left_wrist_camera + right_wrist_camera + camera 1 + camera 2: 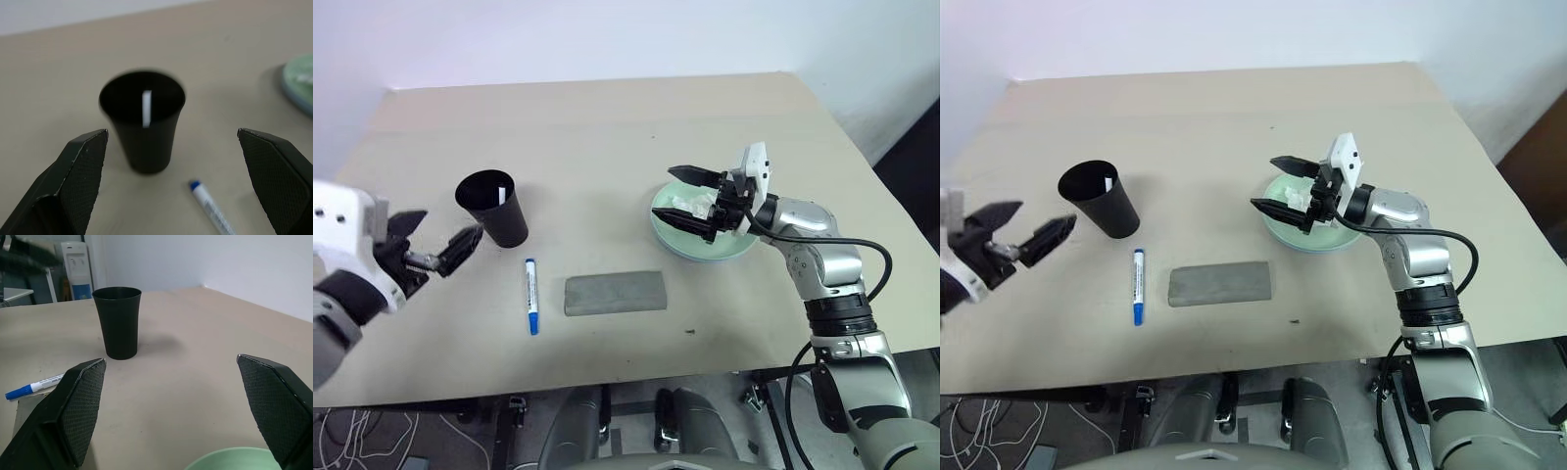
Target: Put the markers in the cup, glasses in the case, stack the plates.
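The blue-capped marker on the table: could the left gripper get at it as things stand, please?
Probably yes. The left gripper is open, the blue-capped marker lies flat beside it, and the cup stands clear of the path.

Matt black plastic cup [493, 207]; felt-like grey case [614, 293]; smooth table [607, 137].

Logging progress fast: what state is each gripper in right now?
Left gripper: open, holding nothing, beside the cup.
Right gripper: open, holding nothing, over the mint plate.
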{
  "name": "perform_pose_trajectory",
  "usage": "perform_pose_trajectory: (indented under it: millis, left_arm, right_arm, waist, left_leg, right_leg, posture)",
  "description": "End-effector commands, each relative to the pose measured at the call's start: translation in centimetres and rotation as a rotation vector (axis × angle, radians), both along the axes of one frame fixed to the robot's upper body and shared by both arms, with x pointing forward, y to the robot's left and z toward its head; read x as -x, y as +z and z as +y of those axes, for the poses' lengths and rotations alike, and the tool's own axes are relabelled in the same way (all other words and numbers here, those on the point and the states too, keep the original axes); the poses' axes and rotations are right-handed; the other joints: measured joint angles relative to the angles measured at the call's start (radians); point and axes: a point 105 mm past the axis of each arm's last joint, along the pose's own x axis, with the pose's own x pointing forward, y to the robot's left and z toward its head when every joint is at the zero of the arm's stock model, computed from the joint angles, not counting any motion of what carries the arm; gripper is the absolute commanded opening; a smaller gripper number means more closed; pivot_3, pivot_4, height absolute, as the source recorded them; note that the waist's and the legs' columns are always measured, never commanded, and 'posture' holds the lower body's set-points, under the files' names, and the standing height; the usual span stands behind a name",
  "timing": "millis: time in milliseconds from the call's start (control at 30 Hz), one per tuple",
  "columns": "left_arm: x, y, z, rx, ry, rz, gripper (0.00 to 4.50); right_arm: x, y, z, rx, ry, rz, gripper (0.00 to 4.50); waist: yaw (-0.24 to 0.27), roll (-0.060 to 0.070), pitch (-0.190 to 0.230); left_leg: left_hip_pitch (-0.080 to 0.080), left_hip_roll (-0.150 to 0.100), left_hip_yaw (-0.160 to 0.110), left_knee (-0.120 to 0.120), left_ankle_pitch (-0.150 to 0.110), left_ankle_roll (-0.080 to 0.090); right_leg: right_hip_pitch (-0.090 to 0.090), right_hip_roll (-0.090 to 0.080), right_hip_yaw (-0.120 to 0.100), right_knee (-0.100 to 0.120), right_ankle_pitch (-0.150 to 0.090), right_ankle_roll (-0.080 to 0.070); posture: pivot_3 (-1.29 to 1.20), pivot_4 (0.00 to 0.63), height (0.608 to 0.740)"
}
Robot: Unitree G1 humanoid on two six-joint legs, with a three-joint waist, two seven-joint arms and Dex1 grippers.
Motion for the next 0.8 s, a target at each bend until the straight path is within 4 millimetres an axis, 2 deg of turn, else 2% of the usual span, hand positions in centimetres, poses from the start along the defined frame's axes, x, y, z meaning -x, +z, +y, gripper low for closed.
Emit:
perform_pose_trajectory:
  millis: [33,167,400,800]
  left_arm:
    - [0.5,-1.2,-0.5,0.019,0.028,0.002,4.44]
    - [-0.2,-3.8,-0.7,-0.01,0.082,0.039,4.44]
    - [-0.6,-7.8,-2.2,0.006,0.046,0.169,4.44]
    - [-3.2,-11.3,-3.0,-0.076,0.057,0.344,4.44]
  right_arm:
    - [0.1,1.6,0.1,-0.001,0.005,-0.074,4.5]
    - [0.1,1.6,0.2,-0.001,0.004,-0.08,4.5]
    - [0.3,1.4,0.1,-0.002,-0.007,-0.078,4.5]
    - [0.3,1.2,0.0,-0.013,-0.032,-0.077,4.5]
  waist:
    - [0.001,0.0,0.0]
    - [0.005,0.0,0.0]
    - [0.003,0.0,0.0]
    - [0.004,-0.001,0.0]
  left_leg:
    - [0.0,0.0,0.001,-0.001,0.0,0.0]
    - [0.0,0.0,0.002,-0.003,0.0,0.0]
    - [0.0,0.0,0.003,-0.004,0.0,0.0]
    - [0.0,0.0,0.004,-0.004,0.002,0.002]
  right_leg:
    - [0.0,0.0,0.001,0.0,0.0,0.0]
    - [-0.001,0.0,0.001,-0.001,0.0,0.0]
    - [-0.001,0.0,0.002,-0.002,0.001,-0.002]
    - [-0.001,0.0,0.002,-0.001,0.003,0.002]
  posture:
    - [0.0,0.15,0.74]
    - [0.0,0.15,0.74]
    - [0.0,0.15,0.74]
    - [0.0,0.15,0.74]
